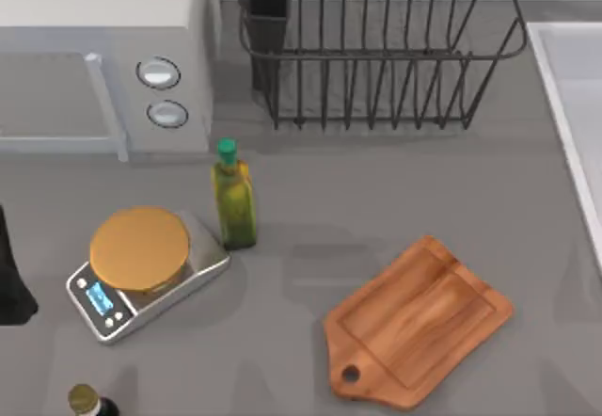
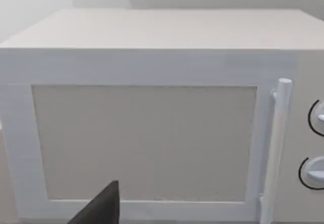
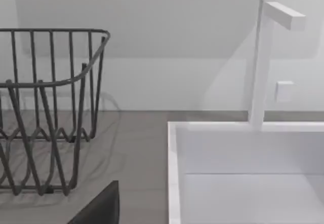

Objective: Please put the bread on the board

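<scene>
Left gripper (image 2: 98, 209) faces a shut microwave (image 2: 152, 133) in the left wrist view; whether it stands apart or together cannot be told.

Right gripper (image 3: 98, 206), its state just as unclear, looks toward the wire dish rack (image 3: 50, 107) and the white sink (image 3: 174, 173).

From above, the board (image 1: 419, 322) lies bare on the table's right half, handle toward the near edge. A tan disc (image 1: 139, 247) rests on the scale (image 1: 113, 308) beside an oil bottle (image 1: 233, 200). The bread's place cannot be told; it likely needs finding before any grasp.
</scene>
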You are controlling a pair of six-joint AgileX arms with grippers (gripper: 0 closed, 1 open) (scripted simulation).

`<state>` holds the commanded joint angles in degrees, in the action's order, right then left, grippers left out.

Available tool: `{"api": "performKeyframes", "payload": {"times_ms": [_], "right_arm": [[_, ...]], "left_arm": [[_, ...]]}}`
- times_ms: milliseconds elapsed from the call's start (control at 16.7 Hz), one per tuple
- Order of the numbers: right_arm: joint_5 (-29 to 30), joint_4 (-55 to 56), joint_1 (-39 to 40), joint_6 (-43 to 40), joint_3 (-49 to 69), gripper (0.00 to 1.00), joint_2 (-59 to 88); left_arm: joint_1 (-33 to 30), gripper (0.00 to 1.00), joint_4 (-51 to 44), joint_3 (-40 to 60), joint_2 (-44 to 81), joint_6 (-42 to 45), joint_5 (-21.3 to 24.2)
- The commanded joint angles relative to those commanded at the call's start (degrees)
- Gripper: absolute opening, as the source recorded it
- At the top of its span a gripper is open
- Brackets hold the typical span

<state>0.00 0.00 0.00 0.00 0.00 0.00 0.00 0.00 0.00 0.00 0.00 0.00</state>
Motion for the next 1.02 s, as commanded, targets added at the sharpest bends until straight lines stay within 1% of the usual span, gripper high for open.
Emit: {"api": "performKeyframes", "payload": {"times_ms": [240, 360, 480, 720, 1020], "right_arm": [[0.00, 0.00, 0.00, 0.00, 0.00, 1.00, 0.00], [0.00, 0.00, 0.00, 0.00, 0.00, 1.00, 0.00], [0.00, 0.00, 0.00, 0.00, 0.00, 1.00, 0.00], [0.00, 0.00, 0.00, 0.00, 0.00, 1.00, 0.00], [0.00, 0.00, 0.00, 0.00, 0.00, 1.00, 0.00]], "left_arm": [[0.59, 1.00, -0.89, 0.95, 1.56, 1.64, 0.77], [1.98, 1.00, -3.00, 3.19, 5.26, 5.47, 2.57], [4.14, 1.00, -6.30, 6.68, 11.09, 11.42, 5.39], [10.12, 1.00, -15.57, 16.39, 27.52, 28.02, 13.26], [19.77, 1.00, -30.57, 31.97, 54.27, 54.95, 25.95]]}}
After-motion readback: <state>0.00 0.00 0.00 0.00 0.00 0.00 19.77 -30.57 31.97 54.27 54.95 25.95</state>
